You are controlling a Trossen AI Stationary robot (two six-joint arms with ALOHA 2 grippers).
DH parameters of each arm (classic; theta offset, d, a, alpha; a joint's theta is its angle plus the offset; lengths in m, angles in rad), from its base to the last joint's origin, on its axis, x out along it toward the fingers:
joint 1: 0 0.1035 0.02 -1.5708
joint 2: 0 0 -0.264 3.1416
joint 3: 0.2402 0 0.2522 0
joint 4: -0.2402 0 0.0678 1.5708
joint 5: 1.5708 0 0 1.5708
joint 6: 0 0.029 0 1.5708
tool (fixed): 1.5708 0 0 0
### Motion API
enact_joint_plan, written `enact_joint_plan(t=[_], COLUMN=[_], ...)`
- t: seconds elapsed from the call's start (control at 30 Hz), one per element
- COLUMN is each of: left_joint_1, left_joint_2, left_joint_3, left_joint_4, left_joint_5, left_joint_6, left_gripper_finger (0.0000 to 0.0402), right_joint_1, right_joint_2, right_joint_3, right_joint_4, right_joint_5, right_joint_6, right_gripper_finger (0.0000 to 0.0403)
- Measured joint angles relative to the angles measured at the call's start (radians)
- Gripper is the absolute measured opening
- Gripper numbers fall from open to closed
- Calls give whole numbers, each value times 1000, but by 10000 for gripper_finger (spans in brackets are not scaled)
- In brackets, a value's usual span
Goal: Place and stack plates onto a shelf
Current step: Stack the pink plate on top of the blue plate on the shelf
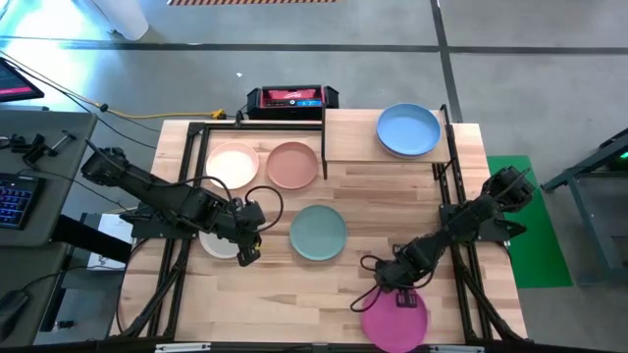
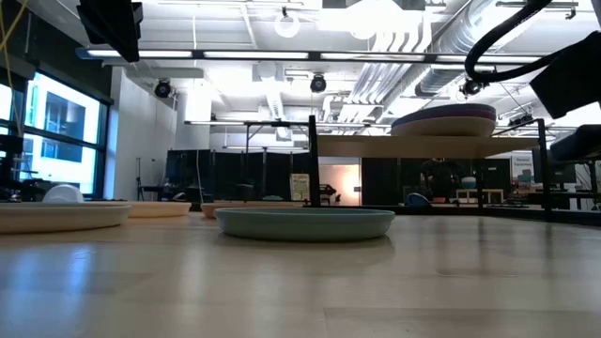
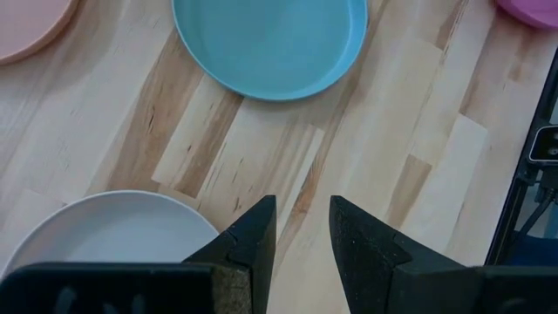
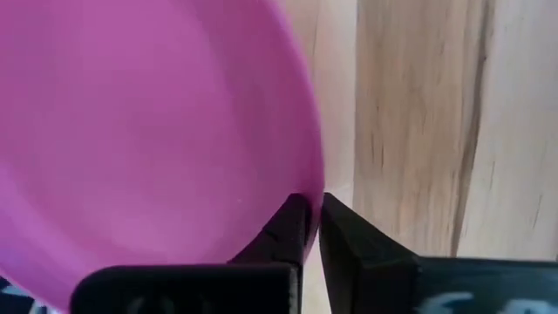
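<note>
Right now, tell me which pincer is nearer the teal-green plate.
Left. The left pincer hangs just off the rim of the teal-green plate, above a cream plate. The right pincer sits farther off, by the magenta plate at the table's near edge.

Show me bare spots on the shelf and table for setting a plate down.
The shelf is bare on its left half, beside the blue plate. The table is free along the near edge, between the cream plate and the magenta plate. It is crowded at far left: the pale pink plate and the terracotta plate, with the teal-green plate mid-table.
</note>
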Motion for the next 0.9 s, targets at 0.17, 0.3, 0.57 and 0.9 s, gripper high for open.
enact_joint_plan(t=[0.17, 0.3, 0.57, 0.9], left_joint_1=[0, 0, 0, 0], left_joint_2=[0, 0, 0, 0], left_joint_3=[0, 0, 0, 0], left_joint_4=[0, 0, 0, 0], left_joint_5=[0, 0, 0, 0], left_joint_6=[1, 10, 11, 29], left_gripper_finger=[97, 97, 97, 97], right_joint_1=[0, 0, 0, -1], right_joint_2=[0, -6, -104, -207], right_joint_3=[0, 0, 0, 0], right_joint_4=[-2, -1, 8, -69], right_joint_5=[-18, -33, -15, 98], right_joint_6=[70, 122, 256, 349], right_gripper_finger=[1, 0, 0, 0])
